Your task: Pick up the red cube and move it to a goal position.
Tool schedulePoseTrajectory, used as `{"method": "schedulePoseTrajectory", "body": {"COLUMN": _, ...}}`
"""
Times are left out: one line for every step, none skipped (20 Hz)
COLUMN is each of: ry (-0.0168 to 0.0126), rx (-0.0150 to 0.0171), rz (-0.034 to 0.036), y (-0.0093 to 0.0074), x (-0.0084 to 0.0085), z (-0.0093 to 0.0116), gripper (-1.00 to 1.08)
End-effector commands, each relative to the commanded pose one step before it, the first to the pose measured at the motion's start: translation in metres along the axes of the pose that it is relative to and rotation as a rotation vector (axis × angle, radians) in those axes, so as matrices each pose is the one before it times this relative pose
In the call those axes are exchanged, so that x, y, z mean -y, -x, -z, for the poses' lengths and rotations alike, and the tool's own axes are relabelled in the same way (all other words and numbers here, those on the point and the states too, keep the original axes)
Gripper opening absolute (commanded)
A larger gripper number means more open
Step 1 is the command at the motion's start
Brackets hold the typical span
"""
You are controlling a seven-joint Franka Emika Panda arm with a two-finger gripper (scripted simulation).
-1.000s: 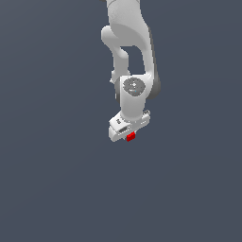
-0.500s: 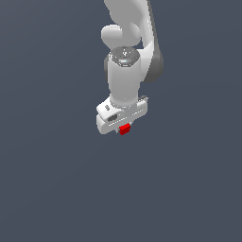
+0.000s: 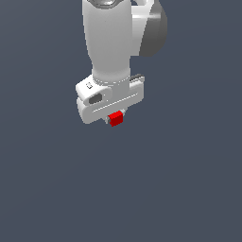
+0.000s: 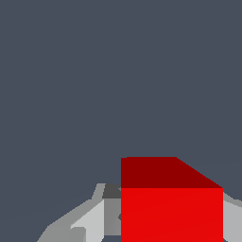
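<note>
While the gripper [image 3: 115,119] is clenching the red cube [image 3: 116,118] (hanging at its 6 o'clock), the carry step is running, calling for a steady grasp toward the unseen goal.

Plain, even slate-grey backdrop [image 3: 189,189] on every side, flatly lit, featureless.

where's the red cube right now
The red cube sits just under the white tool near the exterior view's centre, held between its fingers; the wrist view shows it close up.
</note>
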State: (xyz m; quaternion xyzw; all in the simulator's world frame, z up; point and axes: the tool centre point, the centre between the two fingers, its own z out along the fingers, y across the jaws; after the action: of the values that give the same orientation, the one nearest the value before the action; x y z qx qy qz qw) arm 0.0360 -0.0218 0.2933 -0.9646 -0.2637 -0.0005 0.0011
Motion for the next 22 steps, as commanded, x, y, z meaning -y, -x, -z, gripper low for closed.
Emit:
{"method": "schedulePoseTrajectory", "body": {"ry": 0.00006, "rx": 0.00061, "rz": 0.00007, "y": -0.00169, "x": -0.00904, "z": 0.02237, "gripper": -1.0}}
{"method": "schedulePoseTrajectory", "body": {"ry": 0.0, "rx": 0.0, "rz": 0.0, "y": -0.00081, "x": -0.00338, "z": 0.00791, "gripper": -1.0}}
{"method": "schedulePoseTrajectory", "body": {"ry": 0.0, "rx": 0.0, "rz": 0.0, "y": -0.00079, "x": -0.00326, "z": 0.0076, "gripper": -1.0}}
{"method": "schedulePoseTrajectory", "body": {"ry": 0.0, "rx": 0.0, "rz": 0.0, "y": -0.00078, "x": -0.00315, "z": 0.0073, "gripper": -1.0}}
{"method": "schedulePoseTrajectory", "body": {"ry": 0.0, "rx": 0.0, "rz": 0.0, "y": -0.00077, "x": -0.00304, "z": 0.00703, "gripper": -1.0}}
{"method": "schedulePoseTrajectory", "body": {"ry": 0.0005, "rx": 0.00027, "rz": -0.0004, "y": -0.0007, "x": -0.00299, "z": 0.0068, "gripper": -1.0}}
{"method": "schedulePoseTrajectory", "body": {"ry": 0.0, "rx": 0.0, "rz": 0.0, "y": -0.00075, "x": -0.00284, "z": 0.00651, "gripper": -1.0}}
{"method": "schedulePoseTrajectory", "body": {"ry": 0.0, "rx": 0.0, "rz": 0.0, "y": -0.00074, "x": -0.00275, "z": 0.00626, "gripper": -1.0}}
{"method": "schedulePoseTrajectory", "body": {"ry": 0.0, "rx": 0.0, "rz": 0.0, "y": -0.00073, "x": -0.00266, "z": 0.00603, "gripper": -1.0}}
{"method": "schedulePoseTrajectory", "body": {"ry": 0.0, "rx": 0.0, "rz": 0.0, "y": -0.00072, "x": -0.00257, "z": 0.00581, "gripper": -1.0}}
{"method": "schedulePoseTrajectory", "body": {"ry": 0.00049, "rx": 0.00026, "rz": -0.00041, "y": -0.00065, "x": -0.00253, "z": 0.00563, "gripper": -1.0}}
{"method": "schedulePoseTrajectory", "body": {"ry": 0.0, "rx": 0.0, "rz": 0.0, "y": -0.0007, "x": -0.0024, "z": 0.00537, "gripper": -1.0}}
{"method": "schedulePoseTrajectory", "body": {"ry": 0.0, "rx": 0.0, "rz": 0.0, "y": -0.00069, "x": -0.00232, "z": 0.00517, "gripper": -1.0}}
{"method": "schedulePoseTrajectory", "body": {"ry": 0.0, "rx": 0.0, "rz": 0.0, "y": -0.00068, "x": -0.00222, "z": 0.00492, "gripper": -1.0}}
{"method": "schedulePoseTrajectory", "body": {"ry": 0.0, "rx": 0.0, "rz": 0.0, "y": -0.00064, "x": -0.00205, "z": 0.00451, "gripper": -1.0}}
{"method": "schedulePoseTrajectory", "body": {"ry": 0.0, "rx": 0.0, "rz": 0.0, "y": -0.0006, "x": -0.00188, "z": 0.00411, "gripper": -1.0}}
{"method": "schedulePoseTrajectory", "body": {"ry": 0.00049, "rx": 0.00026, "rz": -0.00041, "y": -0.0005, "x": -0.00175, "z": 0.00378, "gripper": -1.0}}
{"method": "schedulePoseTrajectory", "body": {"ry": 0.0, "rx": 0.0, "rz": 0.0, "y": -0.00052, "x": -0.00156, "z": 0.00338, "gripper": -1.0}}
{"method": "schedulePoseTrajectory", "body": {"ry": 0.0, "rx": 0.0, "rz": 0.0, "y": -0.00049, "x": -0.00142, "z": 0.00305, "gripper": -1.0}}
{"method": "schedulePoseTrajectory", "body": {"ry": 0.0, "rx": 0.0, "rz": 0.0, "y": -0.00045, "x": -0.00129, "z": 0.00275, "gripper": -1.0}}
{"method": "schedulePoseTrajectory", "body": {"ry": 0.0, "rx": 0.0, "rz": 0.0, "y": -0.00042, "x": -0.00116, "z": 0.00246, "gripper": -1.0}}
{"method": "schedulePoseTrajectory", "body": {"ry": 0.0, "rx": 0.0, "rz": 0.0, "y": -0.00039, "x": -0.00104, "z": 0.00219, "gripper": -1.0}}
